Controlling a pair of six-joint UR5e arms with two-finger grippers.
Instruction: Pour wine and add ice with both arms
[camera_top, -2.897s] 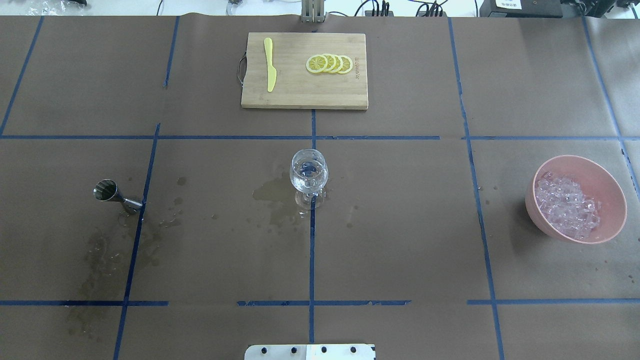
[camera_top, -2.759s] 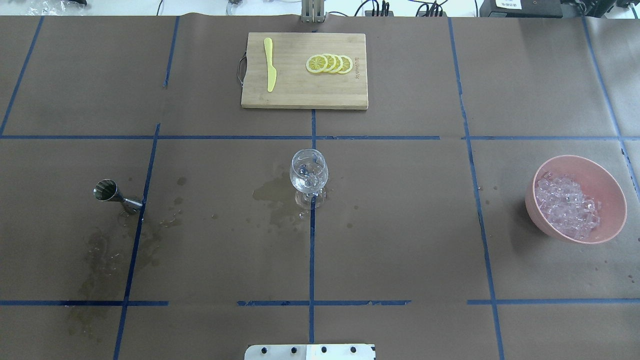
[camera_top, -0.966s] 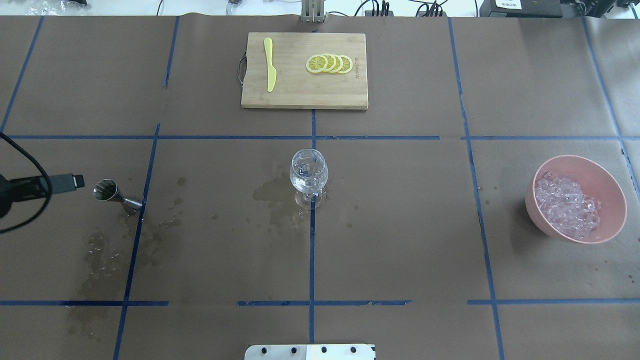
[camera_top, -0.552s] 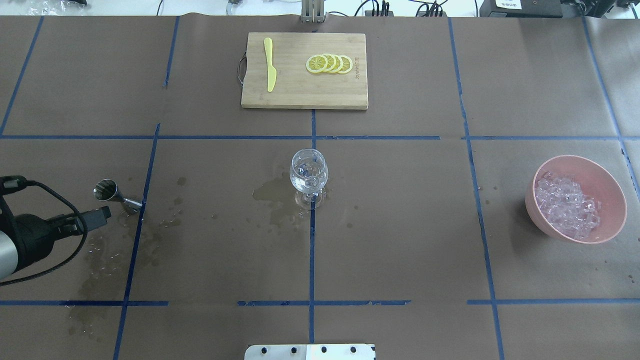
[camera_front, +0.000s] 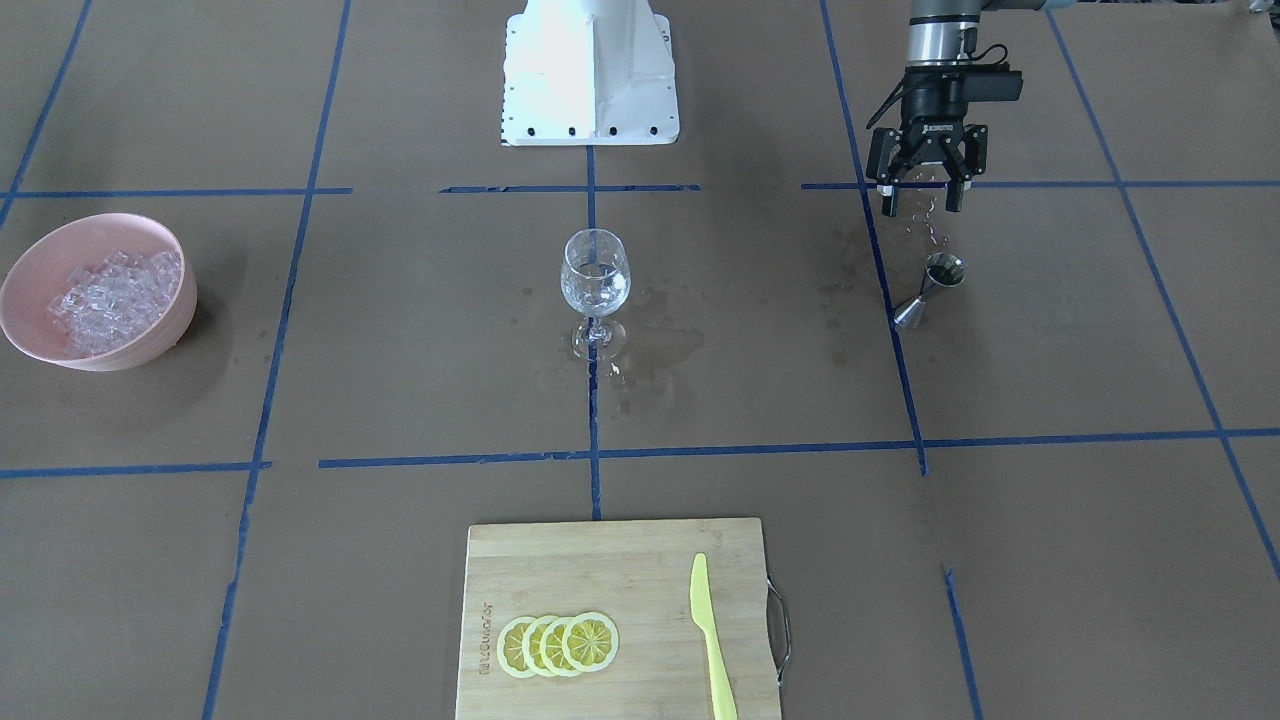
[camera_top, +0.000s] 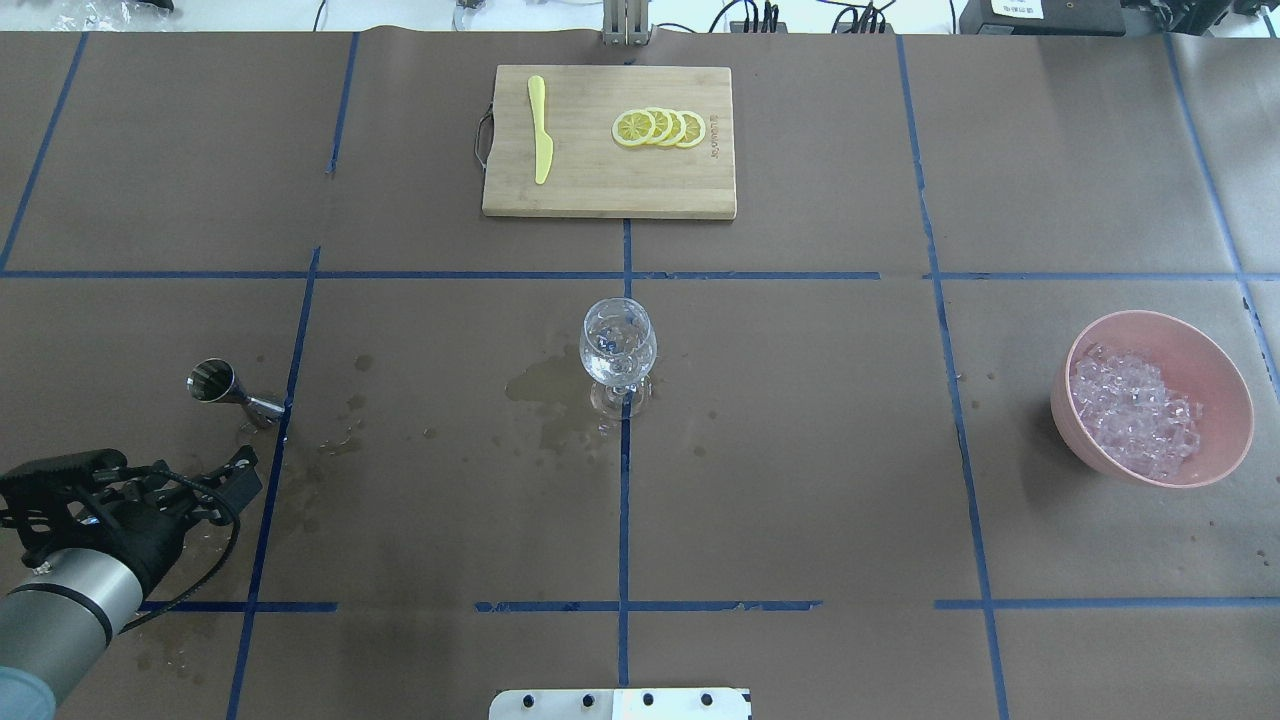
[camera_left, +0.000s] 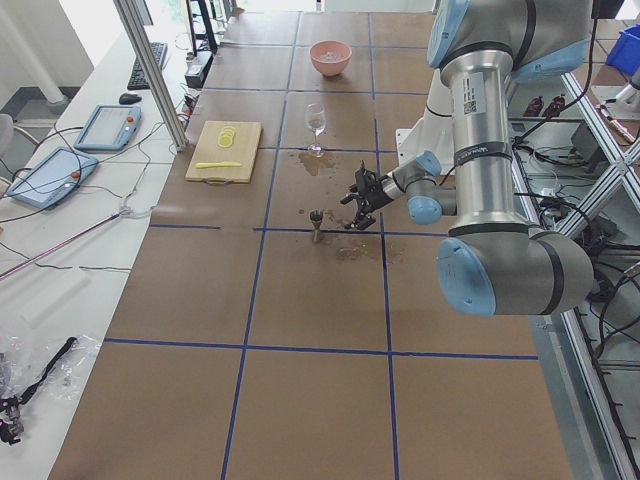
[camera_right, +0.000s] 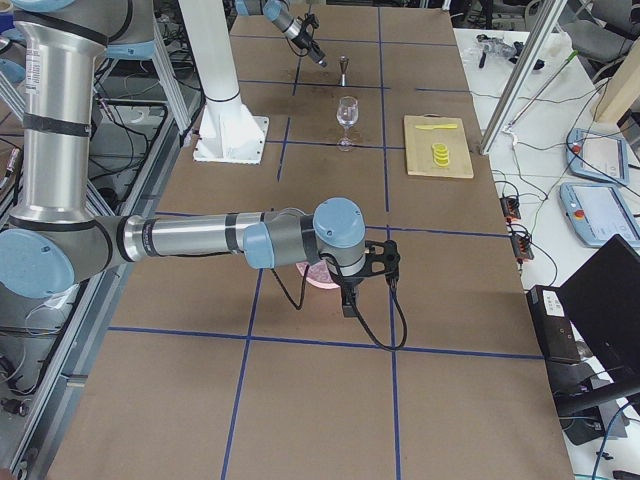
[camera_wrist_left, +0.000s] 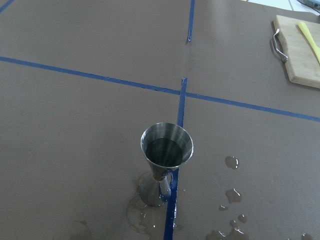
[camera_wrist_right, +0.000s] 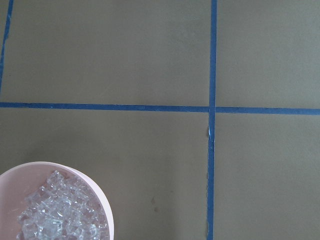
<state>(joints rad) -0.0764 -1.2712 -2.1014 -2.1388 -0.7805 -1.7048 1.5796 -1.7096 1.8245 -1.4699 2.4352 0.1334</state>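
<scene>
A steel jigger (camera_top: 215, 383) with dark liquid in its top cup (camera_wrist_left: 166, 147) stands left of centre. My left gripper (camera_front: 920, 195) hangs open and empty just on the robot's side of it, slanting forward and down; it is low on the left in the overhead view (camera_top: 140, 490). A clear stemmed wine glass (camera_top: 618, 345) stands mid-table with clear contents. Ice (camera_top: 1135, 410) fills a pink bowl (camera_top: 1230, 400) on the right. My right gripper (camera_right: 350, 290) hovers over that bowl in the right side view only, and it is open.
A bamboo cutting board (camera_top: 600, 190) with lemon slices (camera_top: 660, 128) and a yellow knife (camera_top: 540, 130) lies at the far middle. Wet stains (camera_top: 545, 385) spread beside the glass and around the jigger. The white robot base (camera_front: 590, 70) sits at the near edge.
The left arm came in from the left edge beside the jigger, then swung toward the robot's side; its open gripper now sits nearer than the jigger. Glass, jigger and bowl stayed put.
</scene>
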